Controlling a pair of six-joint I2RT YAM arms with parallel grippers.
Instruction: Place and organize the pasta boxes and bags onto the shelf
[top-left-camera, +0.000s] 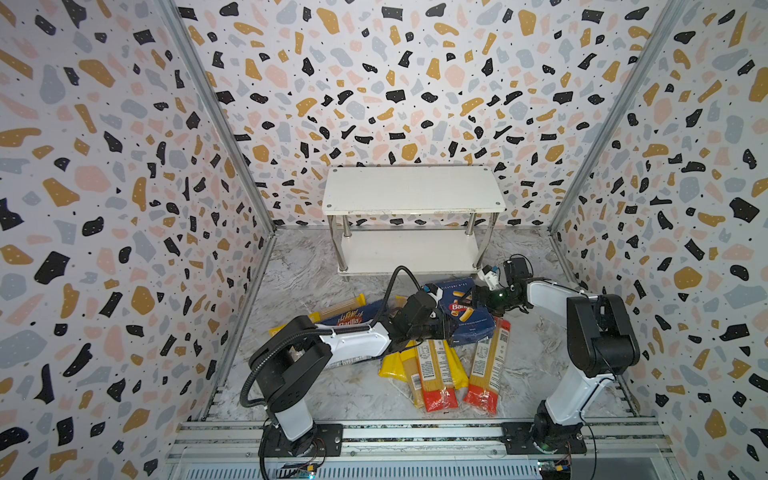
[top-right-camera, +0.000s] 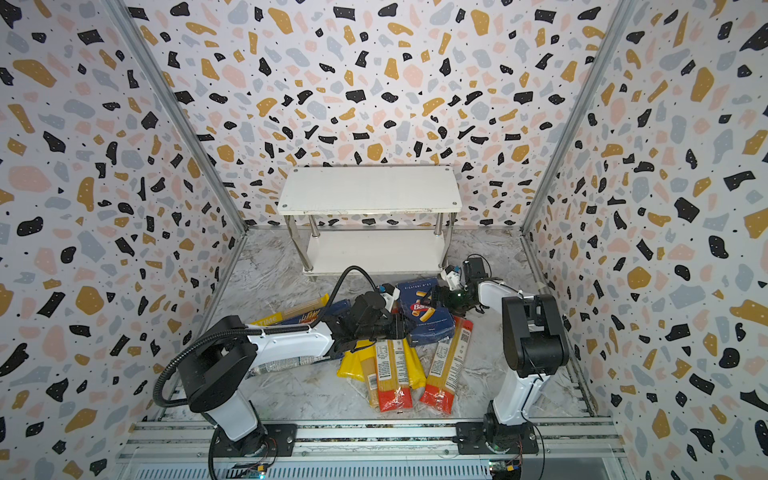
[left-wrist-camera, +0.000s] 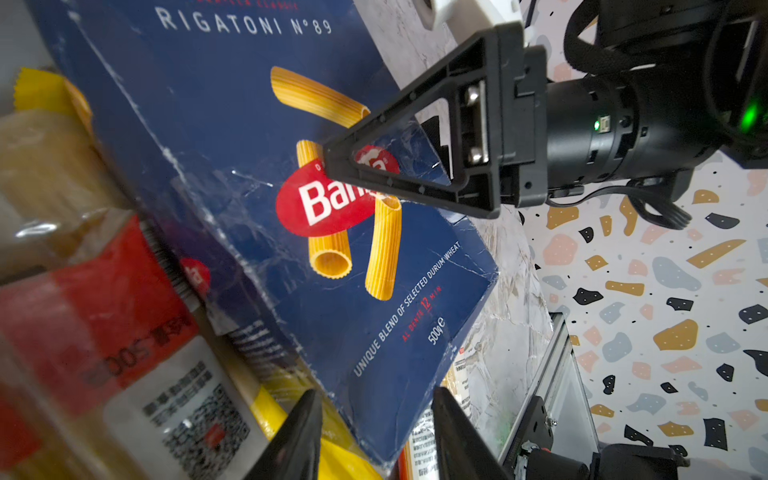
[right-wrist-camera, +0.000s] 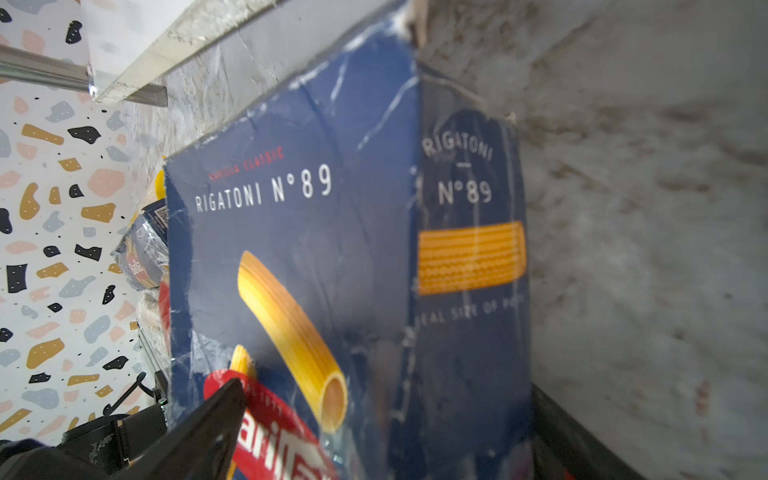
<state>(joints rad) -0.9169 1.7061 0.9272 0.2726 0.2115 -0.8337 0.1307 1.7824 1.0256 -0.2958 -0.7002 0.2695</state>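
The wide blue rigatoni pasta box (top-left-camera: 473, 328) (top-right-camera: 428, 328) lies tilted on a pile of bags in front of the shelf (top-left-camera: 413, 189) (top-right-camera: 370, 189), whose two boards are bare. My left gripper (top-left-camera: 446, 328) (left-wrist-camera: 374, 395) has closed on the box's (left-wrist-camera: 232, 124) near corner, a finger against each side. My right gripper (top-left-camera: 473, 297) (right-wrist-camera: 386, 386) stands wide open, straddling the box's (right-wrist-camera: 332, 232) right edge, one finger (left-wrist-camera: 415, 194) over the red logo. The narrow pasta box (top-left-camera: 353, 318) lies left, partly under my left arm. Yellow bags (top-left-camera: 395, 365) and red-ended bags (top-left-camera: 486, 365) lie in front.
A yellow PASTATIME bag (top-right-camera: 266, 320) pokes out at the far left of the pile. A clear pack (top-right-camera: 282, 365) lies under my left forearm. Patterned walls close in on three sides. The metal rail (top-left-camera: 415, 432) with both arm bases runs along the front.
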